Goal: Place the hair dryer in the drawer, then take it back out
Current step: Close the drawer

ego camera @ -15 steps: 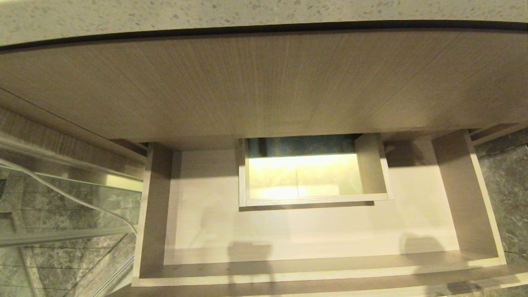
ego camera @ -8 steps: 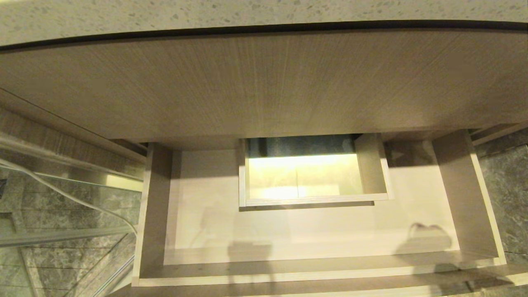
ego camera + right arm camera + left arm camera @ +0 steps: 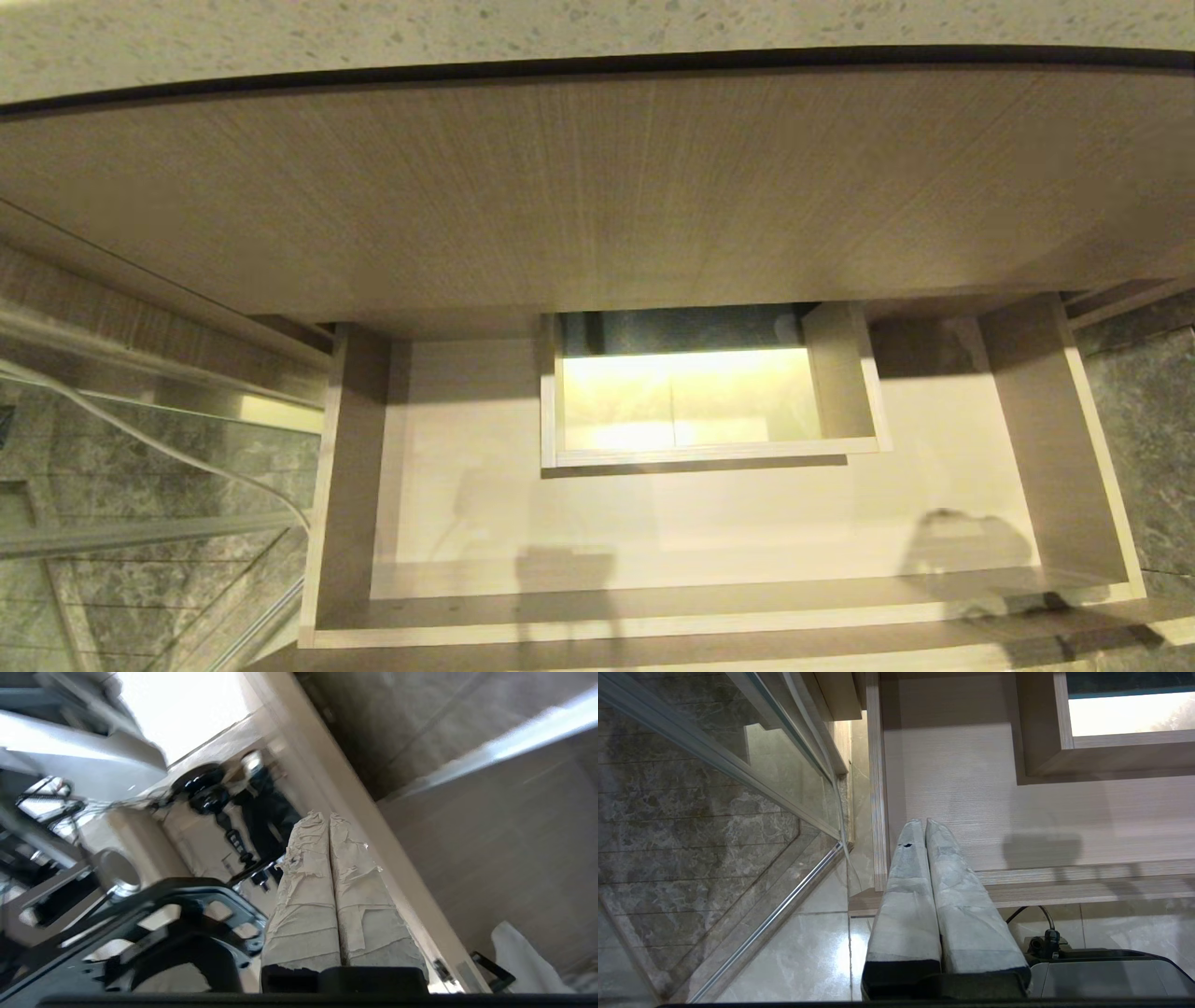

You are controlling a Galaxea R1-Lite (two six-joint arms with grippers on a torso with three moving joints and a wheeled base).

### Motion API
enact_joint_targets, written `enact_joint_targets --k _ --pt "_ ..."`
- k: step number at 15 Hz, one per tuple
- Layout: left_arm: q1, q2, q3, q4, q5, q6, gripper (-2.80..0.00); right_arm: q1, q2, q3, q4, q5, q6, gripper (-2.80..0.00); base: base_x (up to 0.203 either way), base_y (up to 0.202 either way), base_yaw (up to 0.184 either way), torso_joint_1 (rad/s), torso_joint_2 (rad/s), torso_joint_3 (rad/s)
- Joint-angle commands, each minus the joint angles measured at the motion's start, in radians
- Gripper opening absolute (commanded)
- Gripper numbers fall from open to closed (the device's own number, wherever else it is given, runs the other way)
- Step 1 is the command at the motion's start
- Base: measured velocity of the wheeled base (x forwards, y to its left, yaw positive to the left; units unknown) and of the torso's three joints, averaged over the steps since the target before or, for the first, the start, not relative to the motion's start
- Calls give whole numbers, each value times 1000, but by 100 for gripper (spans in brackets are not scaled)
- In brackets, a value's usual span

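Speckled pale stone tabletop [image 3: 597,23] along the top edge, tall wood-grain panel [image 3: 597,187] beneath it, clear glass partition with metal rail [image 3: 140,532] at left, thin white cord [image 3: 159,443] across it, grey marbled floor tiles [image 3: 1148,448] at right

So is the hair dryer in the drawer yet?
Not that I can see. Done: the drawer is pulled open, ready. In hand: nothing. The left tool, by the drawer's left side, and the right tool are both shut and empty. No hair dryer shows in the drawer. Left, from what shows: picking it up, putting it in, then taking it out.
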Motion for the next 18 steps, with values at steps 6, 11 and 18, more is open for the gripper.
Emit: enact_joint_targets --k 6,11,18 --pt "0 0 0 0 -1 0 -280 -2 173 -23 -177 63 -70 -280 0 0 0 0 0 0" --pt "0 0 0 0 0 0 -280 -5 252 -43 -204 108 -90 -280 0 0 0 0 0 0" --pt "0 0 0 0 0 0 -280 -6 307 -87 -277 122 -101 -280 0 0 0 0 0 0"
